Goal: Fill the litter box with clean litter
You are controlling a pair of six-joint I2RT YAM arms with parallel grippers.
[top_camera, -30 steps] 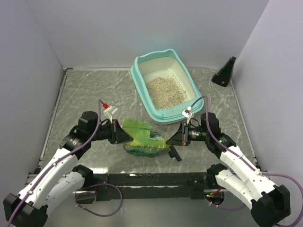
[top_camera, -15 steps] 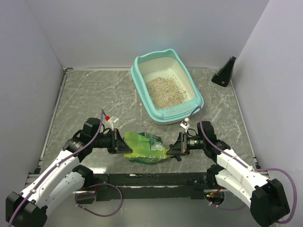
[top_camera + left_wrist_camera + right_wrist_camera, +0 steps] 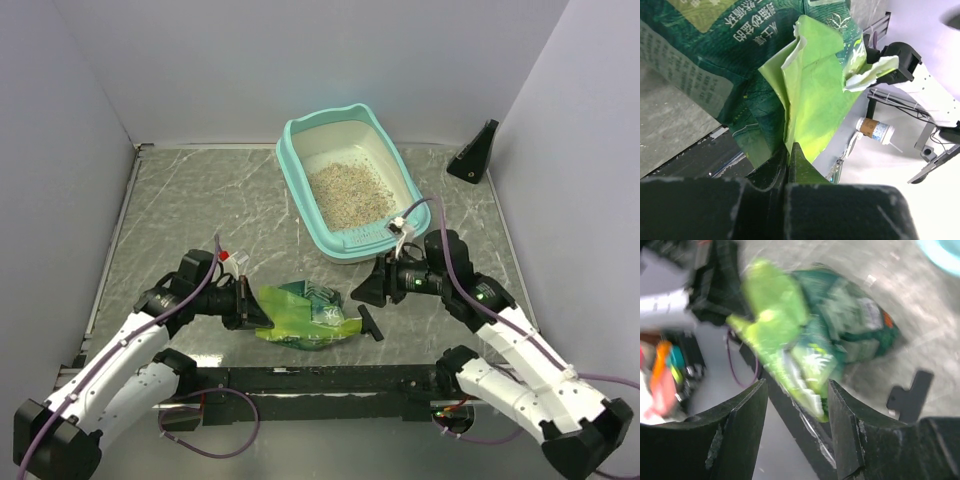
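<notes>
On the left of the grey marbled worktop [image 3: 180, 200], the left gripper [image 3: 258, 306] is seen low over the near edge. In the left wrist view its jaws are pressed fully together on a fold of light-green film at the end of a green bag [image 3: 810, 95], so the bag is pinched by the left gripper [image 3: 789, 147].

The green bag [image 3: 305, 318] is bulky and crumpled, its light-green end held up off the worktop between the two arms, its darker printed part turned towards the right. Just beside its right end a small black T-shaped piece [image 3: 370, 323] is found on the worktop.

Further right, the right gripper [image 3: 360, 292] is held near the bag but apart from it. In the right wrist view, which is blurred, its jaws are spread moderately wide and nothing is gripped; the bag [image 3: 810, 330] is seen through the gap of the right gripper [image 3: 796, 387].

Beyond the right gripper, the litter box [image 3: 300, 185] is set at the far centre-right of the worktop. A patch of clean litter [image 3: 348, 192] is spread over the middle of its cream pan.

In the far right corner a black wedge [image 3: 475, 153] is placed against the wall.
</notes>
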